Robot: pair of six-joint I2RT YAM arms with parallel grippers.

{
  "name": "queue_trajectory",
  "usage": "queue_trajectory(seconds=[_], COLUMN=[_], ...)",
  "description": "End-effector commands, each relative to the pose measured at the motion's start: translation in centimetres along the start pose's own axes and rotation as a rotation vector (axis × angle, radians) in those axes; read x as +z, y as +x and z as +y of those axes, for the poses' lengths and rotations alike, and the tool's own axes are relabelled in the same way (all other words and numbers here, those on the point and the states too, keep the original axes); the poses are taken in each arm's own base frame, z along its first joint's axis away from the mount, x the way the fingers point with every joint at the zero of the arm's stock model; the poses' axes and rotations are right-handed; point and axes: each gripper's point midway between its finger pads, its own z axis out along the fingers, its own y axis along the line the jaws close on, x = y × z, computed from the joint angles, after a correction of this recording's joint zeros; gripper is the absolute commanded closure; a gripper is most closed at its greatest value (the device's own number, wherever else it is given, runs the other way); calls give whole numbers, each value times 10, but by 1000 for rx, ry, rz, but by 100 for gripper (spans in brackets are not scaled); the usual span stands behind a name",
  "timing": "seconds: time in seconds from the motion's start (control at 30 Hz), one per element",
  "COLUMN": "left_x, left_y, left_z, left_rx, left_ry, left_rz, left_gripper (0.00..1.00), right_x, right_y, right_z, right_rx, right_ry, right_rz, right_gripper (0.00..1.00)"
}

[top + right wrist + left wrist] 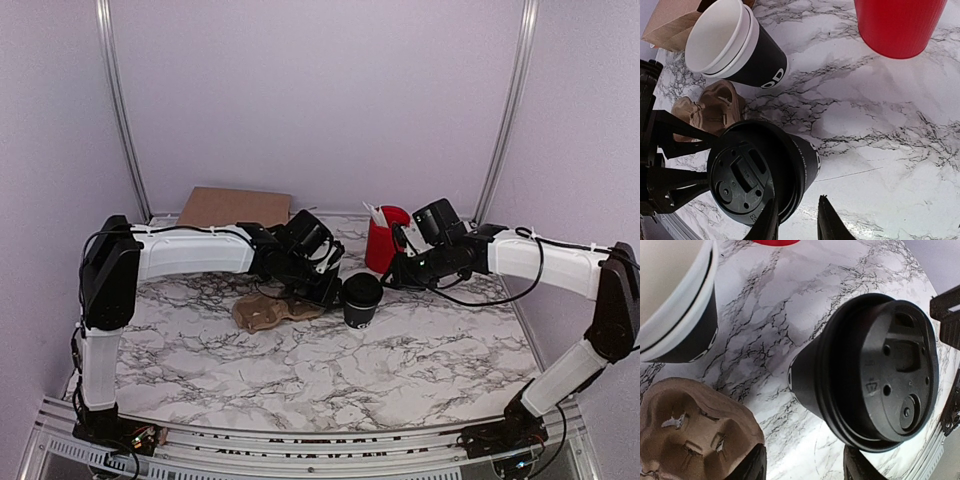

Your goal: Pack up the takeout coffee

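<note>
The takeout coffee (362,298), a black cup with white lettering and a black lid, stands upright on the marble table between both grippers. In the left wrist view the takeout coffee (875,375) sits ahead and right of my left gripper (805,467). That gripper is open, with only marble between its fingers. In the right wrist view the takeout coffee (760,175) lies just left of my right gripper (797,199). Its fingers stand a narrow gap apart. The left finger overlaps the lid's rim and the other stands over bare marble. From above, my left gripper (332,288) and right gripper (395,275) flank the cup closely.
A brown pulp cup carrier (270,312) lies left of the cup, under my left gripper. A stack of lidless black cups (735,50) with white rims stands behind it. A red cup (385,238) holding utensils is at the back right. A brown paper bag (235,208) lies against the back wall.
</note>
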Motion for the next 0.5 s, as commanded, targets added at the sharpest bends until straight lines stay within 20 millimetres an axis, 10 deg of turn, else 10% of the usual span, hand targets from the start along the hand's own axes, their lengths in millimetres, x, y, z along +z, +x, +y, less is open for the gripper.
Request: queue_trajectory(seconds=[0.0,0.47], left_x=[-2,-29], left_y=[-18,-10], left_z=[10,13], left_rx=[-32,-62], left_ry=[-8,-6], left_rz=[-34,-58], left_gripper=[47,47], right_x=[-9,-21], right_y=[-4,-43], right_z=[-1,18], right_rx=[12,-214], right_ry=[3,-23], right_rz=[-26,-88], right_gripper=[73,63])
